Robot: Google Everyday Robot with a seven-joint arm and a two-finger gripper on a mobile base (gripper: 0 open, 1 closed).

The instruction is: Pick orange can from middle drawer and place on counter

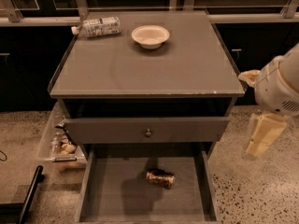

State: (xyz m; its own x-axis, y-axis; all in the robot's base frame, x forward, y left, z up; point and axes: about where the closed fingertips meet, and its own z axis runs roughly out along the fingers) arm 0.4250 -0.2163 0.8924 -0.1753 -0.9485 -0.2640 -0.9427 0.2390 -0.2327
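Can (160, 178) — on its side on the drawer (112, 192) floor, lower centre; pulled-out tray leaves it reachable from above, by my judgement.
Tabletop (140, 71) — upper centre; bowl (150, 35) and bottle (98, 26) sit at the back, front bare for set-down.
Arm (280, 85) — right edge, raised beside the cabinet, well apart from the can.
Claw (261, 136) — hangs below the arm; wide open.

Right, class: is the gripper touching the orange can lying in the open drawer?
Apart. The camera view shows the gripper beside the cabinet's right side, above the floor, while the orange can lies inside the middle drawer, a plain gap between them.
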